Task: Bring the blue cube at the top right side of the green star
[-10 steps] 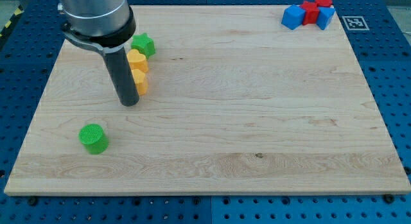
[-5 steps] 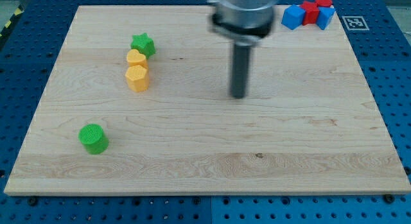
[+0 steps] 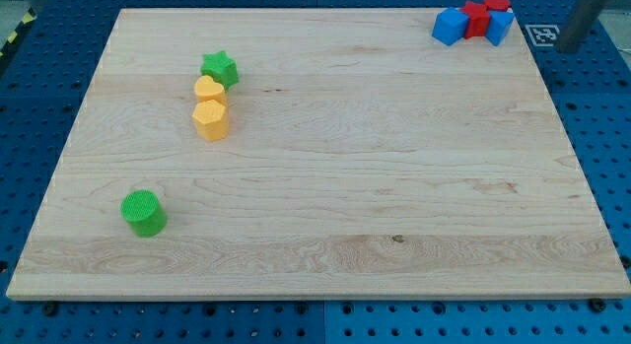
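The blue cube (image 3: 450, 27) sits at the board's top right corner, at the left end of a tight cluster of blocks. The green star (image 3: 220, 68) lies far away at the upper left. My tip (image 3: 565, 47) shows blurred at the view's top right, off the board's edge, to the right of the cluster and apart from the blue cube.
In the cluster are a red star (image 3: 476, 18), a second red block (image 3: 497, 3) and another blue block (image 3: 501, 28). Two yellow blocks (image 3: 208, 88) (image 3: 211, 119) sit just below the green star. A green cylinder (image 3: 144, 212) is at lower left. A printed marker (image 3: 543, 34) lies beside the board.
My tip has swept from beside the yellow blocks at the left, across the board's middle, to the top right beyond the board's edge. No block has moved.
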`<act>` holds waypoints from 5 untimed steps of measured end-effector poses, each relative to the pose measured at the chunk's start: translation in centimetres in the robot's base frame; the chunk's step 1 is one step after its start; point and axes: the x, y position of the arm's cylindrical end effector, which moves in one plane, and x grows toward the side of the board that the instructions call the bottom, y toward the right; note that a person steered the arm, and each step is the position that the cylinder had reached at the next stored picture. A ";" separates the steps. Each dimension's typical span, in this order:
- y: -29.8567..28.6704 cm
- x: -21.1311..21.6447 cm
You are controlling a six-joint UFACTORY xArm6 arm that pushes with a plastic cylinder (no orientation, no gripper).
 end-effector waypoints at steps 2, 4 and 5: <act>-1.1 -6.4; -6.5 -6.4; -7.7 -6.4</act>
